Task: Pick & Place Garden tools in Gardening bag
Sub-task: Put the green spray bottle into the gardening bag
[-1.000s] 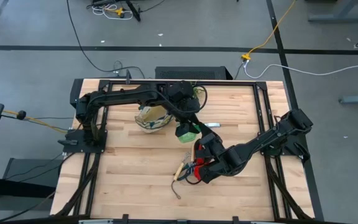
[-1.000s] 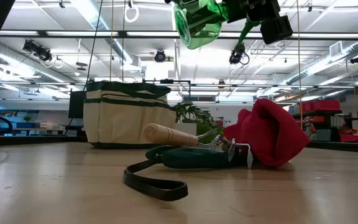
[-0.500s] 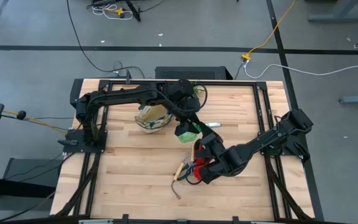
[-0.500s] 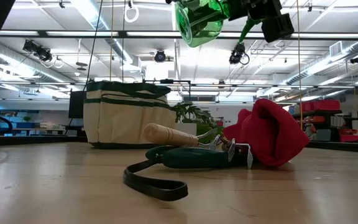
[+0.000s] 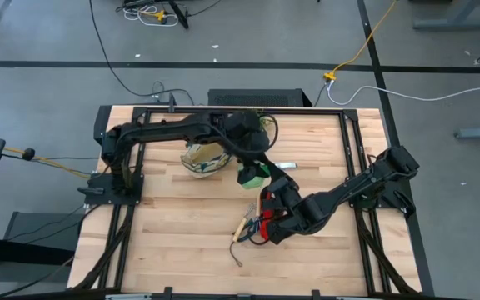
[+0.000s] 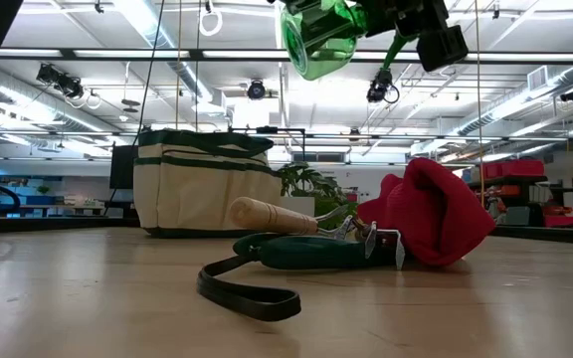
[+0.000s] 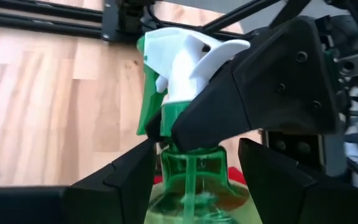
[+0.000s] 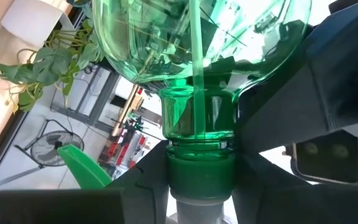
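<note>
**Two grippers meet at one green bottle**

One spray bottle (image 6: 316, 35) hangs high in the air above the counter (image 6: 88, 298), over the middle of it. It is see-through green with a white nozzle. The right gripper (image 8: 201, 186) has its jaws narrow and tight on the dark green cap at the neck. The left gripper (image 7: 194, 180) sits around the bottle just below the neck, and I cannot tell if it is squeezing.

In the low view the picture edge cuts off the top of the bottle. Down on the counter lie the red gloves (image 6: 436, 214) and the little rake (image 6: 267, 212). A dark green handle (image 6: 252, 293) partly hides the rake's metal end. Behind them stands the cream gardening bag (image 6: 202, 189). It hides part of the leafy plant (image 6: 306, 184).
</note>
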Robot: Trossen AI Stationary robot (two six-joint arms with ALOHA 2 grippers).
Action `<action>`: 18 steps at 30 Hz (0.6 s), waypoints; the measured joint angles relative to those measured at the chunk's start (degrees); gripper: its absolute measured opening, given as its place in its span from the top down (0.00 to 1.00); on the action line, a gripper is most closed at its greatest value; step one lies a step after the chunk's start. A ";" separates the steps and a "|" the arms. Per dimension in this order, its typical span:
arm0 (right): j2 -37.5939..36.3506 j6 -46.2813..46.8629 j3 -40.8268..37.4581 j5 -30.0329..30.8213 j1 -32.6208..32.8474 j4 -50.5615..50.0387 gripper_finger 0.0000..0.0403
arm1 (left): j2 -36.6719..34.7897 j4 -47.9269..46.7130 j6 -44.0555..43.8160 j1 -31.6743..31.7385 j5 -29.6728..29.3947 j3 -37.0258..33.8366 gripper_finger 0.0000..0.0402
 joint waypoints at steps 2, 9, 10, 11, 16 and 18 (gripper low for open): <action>0.00 -0.01 0.00 -0.02 -0.02 0.02 0.70 | 0.00 -0.16 -0.07 -0.26 -1.92 0.00 0.42; 0.13 0.25 0.00 -0.88 0.00 0.05 0.70 | 0.88 -0.65 -1.34 -0.81 -1.50 0.11 0.42; 0.13 0.21 0.00 -0.65 0.02 0.06 0.70 | 1.28 -0.54 -1.20 -0.96 -1.86 0.14 0.42; 0.13 0.10 0.00 -0.52 0.02 -0.02 0.70 | 1.58 -0.47 -1.12 -1.16 -2.43 0.16 0.42; 0.15 0.13 0.00 -1.16 0.02 -0.04 0.70 | 2.43 -0.05 -2.17 -1.21 -2.80 0.15 0.42; 0.15 0.45 0.00 -1.22 0.05 0.04 0.70 | 2.55 0.83 -4.04 -1.07 0.81 0.09 0.42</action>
